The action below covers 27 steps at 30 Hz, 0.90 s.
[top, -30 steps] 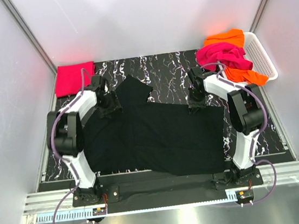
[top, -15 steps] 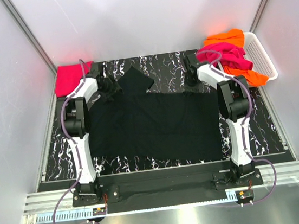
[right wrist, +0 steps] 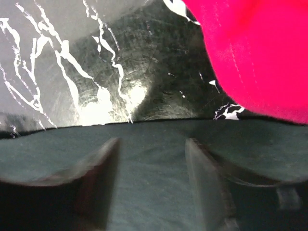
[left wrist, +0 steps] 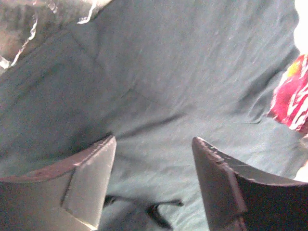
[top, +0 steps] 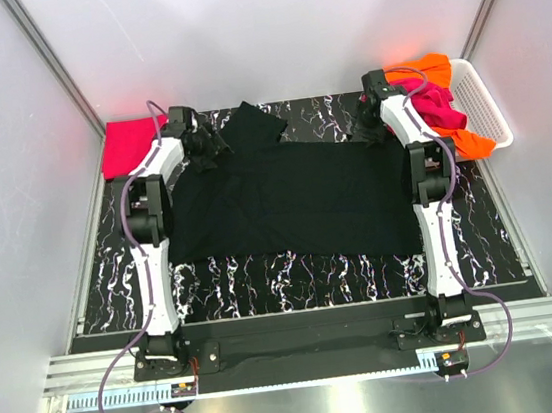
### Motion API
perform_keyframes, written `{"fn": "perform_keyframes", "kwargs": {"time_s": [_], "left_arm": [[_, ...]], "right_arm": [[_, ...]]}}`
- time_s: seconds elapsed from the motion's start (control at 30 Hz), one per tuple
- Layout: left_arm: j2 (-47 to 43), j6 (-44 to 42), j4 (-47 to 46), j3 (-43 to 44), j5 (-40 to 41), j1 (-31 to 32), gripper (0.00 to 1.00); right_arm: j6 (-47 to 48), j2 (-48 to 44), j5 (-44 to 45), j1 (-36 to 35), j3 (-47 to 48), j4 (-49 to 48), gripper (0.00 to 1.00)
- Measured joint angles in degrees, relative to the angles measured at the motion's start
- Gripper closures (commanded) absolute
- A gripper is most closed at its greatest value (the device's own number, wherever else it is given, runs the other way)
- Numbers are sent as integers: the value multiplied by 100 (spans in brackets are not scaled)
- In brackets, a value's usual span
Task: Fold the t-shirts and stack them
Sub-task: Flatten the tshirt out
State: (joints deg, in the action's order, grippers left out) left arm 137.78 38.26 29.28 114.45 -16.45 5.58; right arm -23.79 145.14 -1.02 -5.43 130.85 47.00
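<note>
Two arms stretch to the far side of the table (top: 296,285), one towards each far corner, with the black t-shirt (top: 285,200) spread flat between them. The shirt's long axis runs left to right, parallel to the far edge, and it covers the far half of the marbled top. A pointed flap, likely a sleeve (top: 251,124), juts towards the far edge left of centre. The near hem slants a little, lying nearer the arm bases on the right. Which end is the neck cannot be told.

The left pincer (top: 203,143) sits over the shirt's far-left corner. From the left wrist its fingers (left wrist: 91,178) stand well apart, released, with smooth black cloth showing in the gap and beyond; nothing is pinched between them. The right pincer (top: 365,127) sits at the shirt's far-right corner. The right wrist view is blurred, but its fingers (right wrist: 101,183) also show a clear gap and so are released. The shirt's edge runs straight across just past the fingertips, with bare table beyond it.

At the far-left corner lies the folded red-pink t-shirt (top: 127,144), just beside the left pincer and apart from the black one. At the far-right corner the magenta t-shirt (top: 435,106) and the orange t-shirt (top: 420,70) spill over the rim of the white lattice basket (top: 483,105), the magenta one hanging close to the right pincer.
</note>
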Motion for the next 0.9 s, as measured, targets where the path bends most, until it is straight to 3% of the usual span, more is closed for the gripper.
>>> {"fn": "perform_keyframes", "kwargs": {"time_s": [0.13, 0.27, 0.57, 0.8, 0.9], "left_arm": [[-686, -376, 103, -800, 107, 31, 20], [-1408, -695, 168, -1314, 42, 37, 20], [-1510, -1187, 365, -1478, -490, 267, 20], [-1045, -1355, 553, -1469, -568, 439, 34], [-984, -1377, 619, -1438, -555, 444, 47]], "right_arm": [[116, 181, -326, 22, 603, 597, 18], [149, 55, -728, -59, 693, 918, 15], [164, -1519, -1718, -723, -1141, 951, 15], [61, -2835, -2127, -896, -2933, 697, 20], [57, -3112, -2122, -802, -3390, 599, 20]]}}
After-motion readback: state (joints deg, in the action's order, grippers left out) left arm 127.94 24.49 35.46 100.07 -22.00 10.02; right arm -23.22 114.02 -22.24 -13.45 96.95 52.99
